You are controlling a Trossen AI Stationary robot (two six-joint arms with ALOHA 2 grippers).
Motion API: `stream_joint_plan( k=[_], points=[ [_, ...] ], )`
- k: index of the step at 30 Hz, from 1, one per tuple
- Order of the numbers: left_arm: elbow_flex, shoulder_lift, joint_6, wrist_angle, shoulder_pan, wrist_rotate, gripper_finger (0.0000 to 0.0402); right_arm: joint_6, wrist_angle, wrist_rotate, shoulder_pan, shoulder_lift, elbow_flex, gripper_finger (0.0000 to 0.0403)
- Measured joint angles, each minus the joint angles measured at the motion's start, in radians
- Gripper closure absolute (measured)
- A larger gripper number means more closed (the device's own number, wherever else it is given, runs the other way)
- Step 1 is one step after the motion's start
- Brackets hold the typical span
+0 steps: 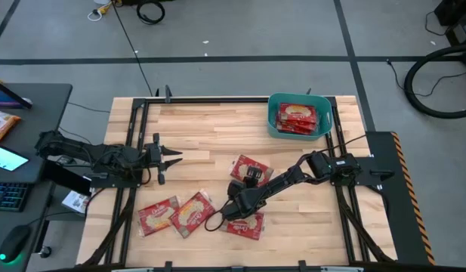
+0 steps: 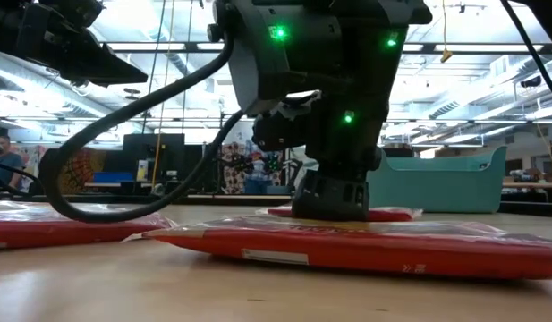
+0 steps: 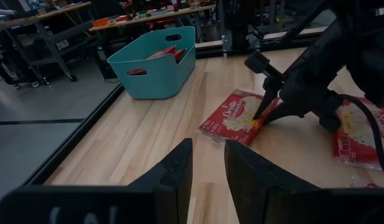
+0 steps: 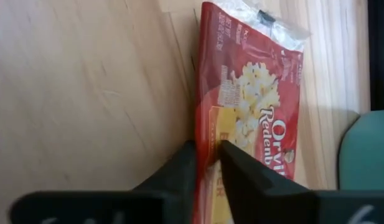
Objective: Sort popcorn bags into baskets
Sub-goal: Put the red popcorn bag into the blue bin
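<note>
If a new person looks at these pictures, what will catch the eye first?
First, the right gripper at the table's middle, pinching the edge of a red popcorn bag. Next, the teal basket at the far right corner, with bags already inside. Three more bags lie along the near edge, while the left gripper hovers open at the left.

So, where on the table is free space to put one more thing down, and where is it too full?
Bare wood lies between the left gripper and the teal basket, and along the table edge left of that basket. It is crowded at the near middle: four popcorn bags lie close together there, and the right gripper is shut on one bag's edge.
</note>
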Motion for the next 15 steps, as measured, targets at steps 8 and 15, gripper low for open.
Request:
stream_joint_plan(
  k=[8, 15],
  points=[
    [0.000, 0.000, 0.000, 0.000, 0.000, 0.000, 0.0304, -0.008, -0.094, 0.018, 0.006, 0.006, 0.051, 0.0391],
    [0.000, 0.000, 0.000, 0.000, 0.000, 0.000, 0.0304, 0.033, -0.294, 0.060, 0.017, 0.004, 0.155, 0.0397]
  ],
)
